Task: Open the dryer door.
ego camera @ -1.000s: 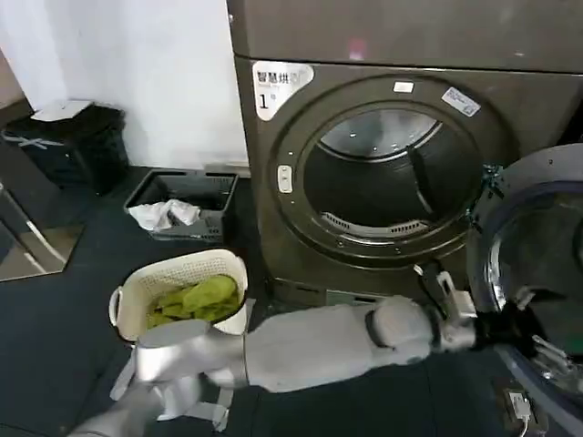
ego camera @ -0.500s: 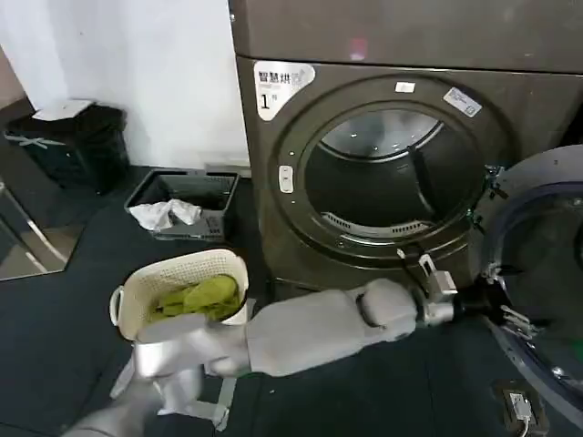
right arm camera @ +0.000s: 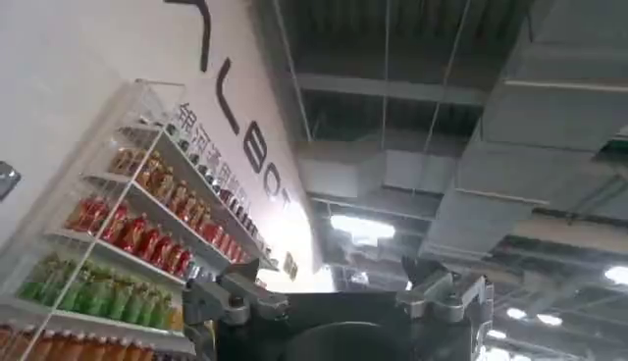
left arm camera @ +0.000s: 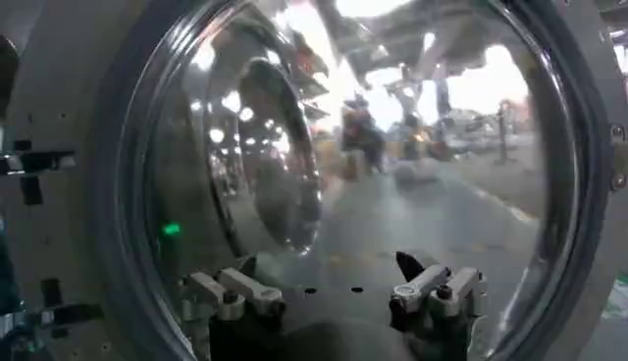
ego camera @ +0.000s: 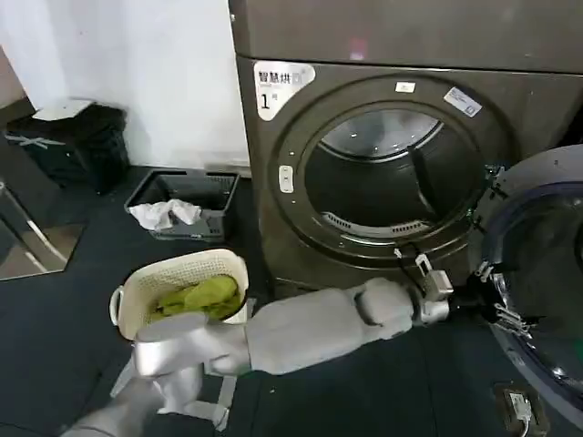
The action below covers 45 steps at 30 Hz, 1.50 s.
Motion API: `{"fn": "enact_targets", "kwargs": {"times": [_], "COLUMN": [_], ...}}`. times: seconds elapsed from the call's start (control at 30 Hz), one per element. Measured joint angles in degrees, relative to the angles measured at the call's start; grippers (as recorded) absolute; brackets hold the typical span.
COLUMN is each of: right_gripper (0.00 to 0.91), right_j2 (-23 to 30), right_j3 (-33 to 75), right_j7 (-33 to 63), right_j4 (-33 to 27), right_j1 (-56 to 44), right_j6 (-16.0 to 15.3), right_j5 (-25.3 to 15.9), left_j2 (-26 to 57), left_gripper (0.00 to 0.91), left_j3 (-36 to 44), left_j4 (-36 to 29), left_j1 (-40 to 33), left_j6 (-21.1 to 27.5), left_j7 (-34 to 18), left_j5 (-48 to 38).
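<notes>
A white label (ego camera: 281,84) at the upper left corner of the dryer front (ego camera: 264,182) carries Chinese characters, "智慧烘", above a large "1". On the white wall (right arm camera: 59,118) in the right wrist view, big dark letters read partly "L B O".

Left arm outstretched, left claw (ego camera: 492,305) open

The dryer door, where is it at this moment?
In the head view the dryer door stands swung open at the right edge, right of the drum opening, with the left gripper open at its inner side.
</notes>
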Motion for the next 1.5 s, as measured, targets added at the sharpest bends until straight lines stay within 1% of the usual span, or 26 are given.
{"fn": "enact_targets", "kwargs": {"times": [0.23,0.63,0.87,1.17,1.3,1.5], "right_gripper": [0.907,0.907,0.907,0.907,0.907,0.907], "right_j2": [-0.42,-1.07,-1.11,-1.25,-1.30,-1.76], "right_j3": [-0.21,-2.29,-3.14,-3.35,-3.32,-3.56], "right_j7": [-0.34,-0.84,-1.24,-1.55,-1.86,-2.19], "right_j4": [0.08,0.94,1.34,1.57,1.56,1.86], "right_j1": [0.02,1.19,1.54,1.53,1.40,1.75], "right_j6": [-0.04,-0.16,-0.10,0.00,0.17,0.20], "right_j5": [0.00,-0.42,-0.43,-0.42,-0.42,-0.57], "left_j2": [0.00,0.36,8.42,16.53,21.12,29.17], "left_gripper": [0.907,0.907,0.907,0.907,0.907,0.907], "left_j3": [-0.07,0.87,0.72,1.41,2.87,7.03], "left_j4": [-2.78,-11.10,-15.49,-21.48,-24.81,-29.19], "left_j1": [-1.37,-2.59,-3.18,-4.35,-5.80,-9.58], "left_j6": [0.09,-1.38,-2.83,-4.22,-4.02,-5.93], "left_j7": [0.11,0.13,-0.12,-0.15,-0.01,1.88], "left_j5": [-0.86,-0.69,-0.46,-0.18,-0.96,-1.02]}}
